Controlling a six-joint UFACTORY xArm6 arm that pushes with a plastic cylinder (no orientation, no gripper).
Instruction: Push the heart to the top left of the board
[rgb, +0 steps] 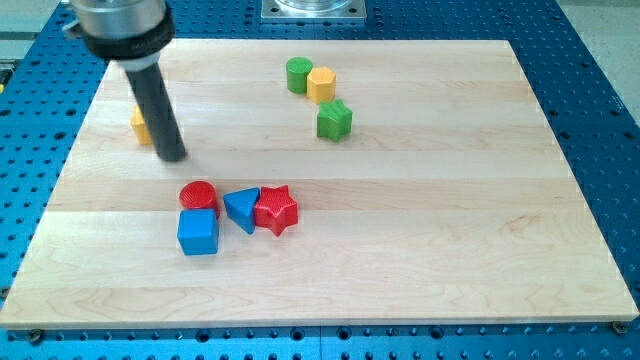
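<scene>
Nearest me, a blue cube (198, 232) sits on the desk (450, 250). No gripper here: my tip (173, 157) rests beside a yellow block (139, 124) (presumably the heart, half hidden) at upper left.

Our tip (174, 157) rests just right of a half-hidden yellow block (140, 125) near the wooden board's (420, 250) upper left.

No legible text or markings anywhere
</scene>
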